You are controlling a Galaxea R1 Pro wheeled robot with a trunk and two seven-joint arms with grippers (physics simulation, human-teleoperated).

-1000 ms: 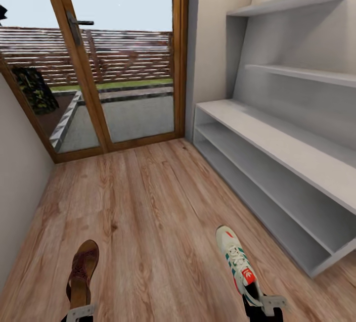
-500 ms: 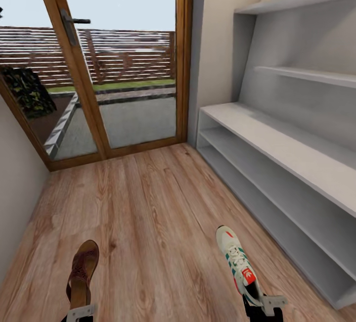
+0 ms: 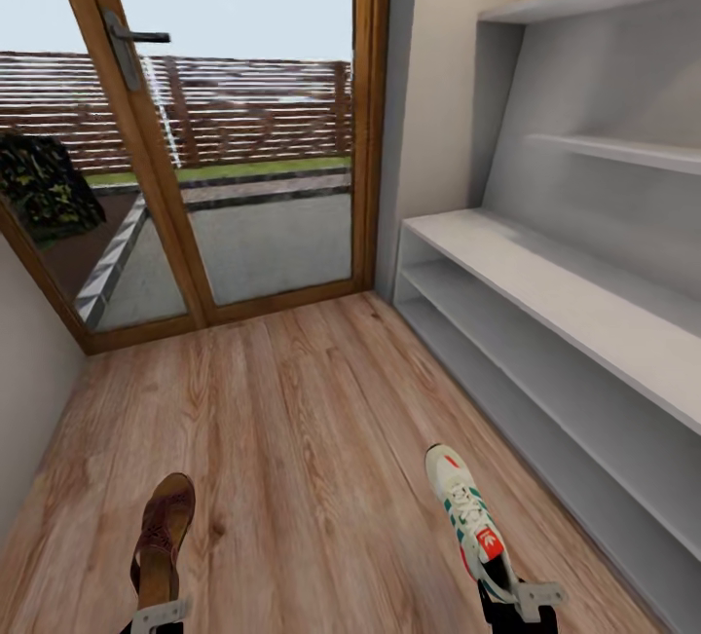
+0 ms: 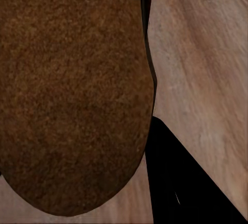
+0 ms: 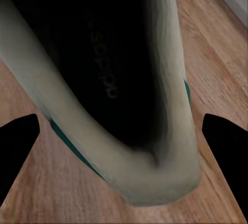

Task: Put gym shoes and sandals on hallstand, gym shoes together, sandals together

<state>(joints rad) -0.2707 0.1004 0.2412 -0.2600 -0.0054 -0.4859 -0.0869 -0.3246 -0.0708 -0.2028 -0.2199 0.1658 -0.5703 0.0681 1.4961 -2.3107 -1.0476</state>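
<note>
My left gripper point(image 3: 156, 615) is shut on the heel end of one dark brown sandal point(image 3: 163, 527), which is held above the corridor floor point(image 3: 302, 420) at the lower left of the head view. The sandal's brown surface point(image 4: 72, 90) is close up in the left wrist view. One white gym shoe point(image 3: 467, 517) with green stripes and a red tongue patch has my right gripper point(image 3: 508, 597) shut on its heel. Its dark opening point(image 5: 103, 74) sits between two black fingers point(image 5: 16, 152). The light-grey hallstand point(image 3: 555, 283) lines the right wall, its shelves bare. The other gym shoe and sandal are out of view.
A wood-framed glass door point(image 3: 146, 157) with a dark handle closes the corridor's far end, and a patio lies beyond it. A pale wall point(image 3: 24, 391) bounds the left side. Bare wood planks stretch between me and the door.
The whole picture has shifted, so the camera has moved. The hallstand and door frame sit further right and closer. Both held shoes keep their places in the picture.
</note>
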